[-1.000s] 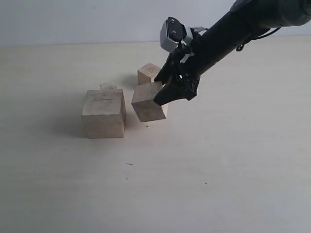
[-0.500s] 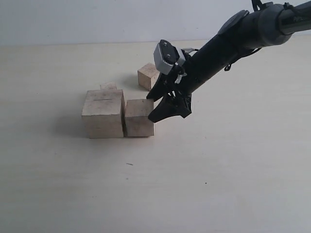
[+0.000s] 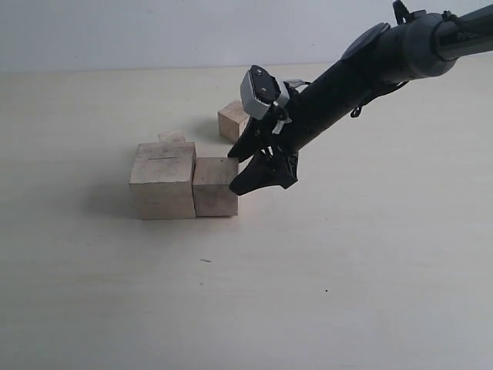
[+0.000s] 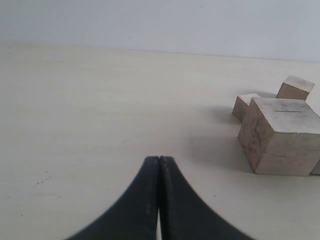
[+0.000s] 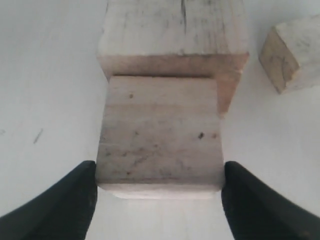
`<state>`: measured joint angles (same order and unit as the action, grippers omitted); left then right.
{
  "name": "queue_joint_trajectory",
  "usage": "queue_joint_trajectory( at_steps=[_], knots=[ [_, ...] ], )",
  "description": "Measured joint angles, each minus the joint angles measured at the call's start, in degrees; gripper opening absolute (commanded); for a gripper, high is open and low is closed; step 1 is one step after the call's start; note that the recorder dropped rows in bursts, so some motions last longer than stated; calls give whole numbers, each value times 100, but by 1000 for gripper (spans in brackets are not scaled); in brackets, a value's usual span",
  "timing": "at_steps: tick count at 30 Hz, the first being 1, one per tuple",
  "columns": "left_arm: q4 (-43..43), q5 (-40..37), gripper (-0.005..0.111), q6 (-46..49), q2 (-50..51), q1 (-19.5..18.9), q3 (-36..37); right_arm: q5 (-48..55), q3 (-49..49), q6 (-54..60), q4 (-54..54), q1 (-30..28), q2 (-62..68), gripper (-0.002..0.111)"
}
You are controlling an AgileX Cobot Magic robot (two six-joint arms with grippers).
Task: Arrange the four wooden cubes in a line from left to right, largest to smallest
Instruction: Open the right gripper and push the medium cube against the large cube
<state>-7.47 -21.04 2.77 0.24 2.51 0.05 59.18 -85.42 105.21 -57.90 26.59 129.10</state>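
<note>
Between the black fingers of the right gripper [image 3: 235, 174] we see the second cube [image 3: 215, 187], pale unpainted wood with faint grain and a few dark specks. The largest cube [image 3: 164, 181] just past it is the same pale wood, smudged grey, with a thin dark slit on top. The third cube [image 3: 233, 121] and smallest cube [image 3: 172, 137] match. The left gripper [image 4: 159, 167] is black too, and the table [image 3: 347, 270] is cream.
</note>
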Motion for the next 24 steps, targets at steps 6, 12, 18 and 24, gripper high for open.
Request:
queue_joint_trajectory(
  at_steps=[6,12,18,24],
  knots=[
    [0,0,0,0,0,0,0,-262,0,0,145,0,89,79],
    [0,0,0,0,0,0,0,-286,0,-113,173,0,65,79],
    [0,0,0,0,0,0,0,-263,0,-572,469,0,-380,78],
    [0,0,0,0,0,0,0,-383,0,-1468,1060,0,-807,78]
  ],
)
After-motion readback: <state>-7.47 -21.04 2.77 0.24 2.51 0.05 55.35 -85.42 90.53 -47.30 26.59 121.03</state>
